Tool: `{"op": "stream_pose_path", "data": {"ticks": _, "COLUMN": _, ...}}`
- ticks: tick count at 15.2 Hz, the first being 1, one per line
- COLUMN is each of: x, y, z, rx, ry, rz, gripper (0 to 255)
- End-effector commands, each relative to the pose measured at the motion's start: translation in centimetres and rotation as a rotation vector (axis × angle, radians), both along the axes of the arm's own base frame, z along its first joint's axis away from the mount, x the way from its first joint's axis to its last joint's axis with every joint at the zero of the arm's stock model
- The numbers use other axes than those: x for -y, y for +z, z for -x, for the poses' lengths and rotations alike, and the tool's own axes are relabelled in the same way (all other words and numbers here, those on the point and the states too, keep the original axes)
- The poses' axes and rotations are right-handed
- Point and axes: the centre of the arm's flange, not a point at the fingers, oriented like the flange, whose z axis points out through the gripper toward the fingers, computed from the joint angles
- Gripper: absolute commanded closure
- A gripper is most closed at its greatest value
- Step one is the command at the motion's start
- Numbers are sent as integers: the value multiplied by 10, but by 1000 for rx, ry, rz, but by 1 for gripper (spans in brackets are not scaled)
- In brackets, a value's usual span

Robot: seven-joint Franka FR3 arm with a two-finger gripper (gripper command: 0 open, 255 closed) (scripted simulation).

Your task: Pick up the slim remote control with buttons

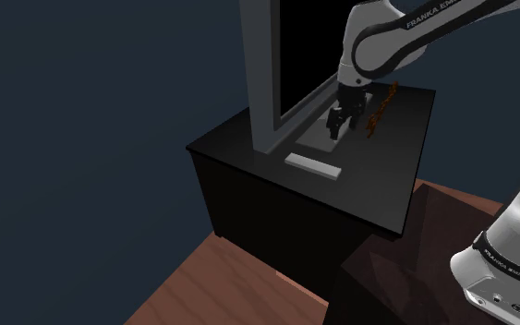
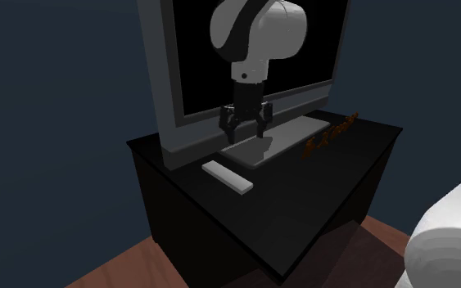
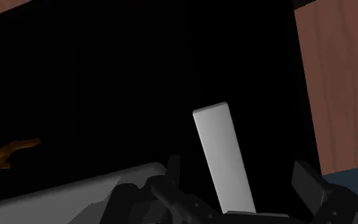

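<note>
The slim remote (image 1: 313, 165) is a plain light-grey bar lying flat on the black cabinet top (image 1: 382, 180), near its front edge and just in front of the screen's grey foot (image 1: 315, 136). My black gripper (image 1: 339, 123) hangs open above that foot, up and to the right of the remote in the shoulder view. In the second exterior view the gripper (image 2: 244, 123) hovers above and behind the remote (image 2: 227, 176). Along the hand, the remote (image 3: 225, 159) lies lengthwise in the gap between the two spread fingers (image 3: 172, 170), untouched.
A large flat screen (image 1: 265, 74) stands upright on the cabinet, close beside the gripper. A small orange object (image 1: 378, 109) lies on the cabinet top past the foot. A wooden floor (image 1: 221, 286) lies below, and the dark stand (image 1: 405, 268) sits at lower right.
</note>
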Motion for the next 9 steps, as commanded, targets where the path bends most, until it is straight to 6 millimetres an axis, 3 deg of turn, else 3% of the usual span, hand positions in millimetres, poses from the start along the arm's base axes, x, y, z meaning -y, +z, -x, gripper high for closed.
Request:
{"op": "stream_pose_path", "data": {"ticks": 1, "x": -3, "y": -21, "z": -14, "rx": -1, "ry": 22, "rz": 5, "gripper": 0}}
{"op": "stream_pose_path", "data": {"ticks": 9, "x": -20, "y": -109, "z": -72, "rx": -8, "ry": 104, "rz": 25, "gripper": 0}}
